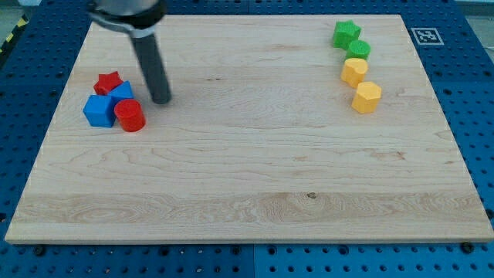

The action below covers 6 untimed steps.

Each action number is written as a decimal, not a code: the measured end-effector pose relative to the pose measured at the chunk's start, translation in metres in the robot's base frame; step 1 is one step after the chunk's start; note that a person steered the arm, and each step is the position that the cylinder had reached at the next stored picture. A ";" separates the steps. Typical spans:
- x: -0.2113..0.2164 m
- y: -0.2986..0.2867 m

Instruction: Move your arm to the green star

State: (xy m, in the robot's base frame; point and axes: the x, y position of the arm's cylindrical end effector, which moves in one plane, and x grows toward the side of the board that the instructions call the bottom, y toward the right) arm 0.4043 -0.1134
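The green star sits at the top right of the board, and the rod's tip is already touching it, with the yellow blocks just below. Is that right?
Not quite: my tip is not touching the green star. The camera view shows it far off at the view's left, just right of the red cylinder and blue blocks. The rest holds: the star sits top right, with the yellow blocks below it.

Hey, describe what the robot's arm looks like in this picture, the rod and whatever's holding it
My arm ends in a straight, smooth, dark grey rod with a slight sheen. It hangs from a wider silvery-grey rounded mount, cut off at the view's top. My tip is a plain blunt end. No cables or markings show.
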 end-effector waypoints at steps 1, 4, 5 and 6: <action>-0.019 0.097; -0.157 0.201; -0.209 0.286; -0.213 0.300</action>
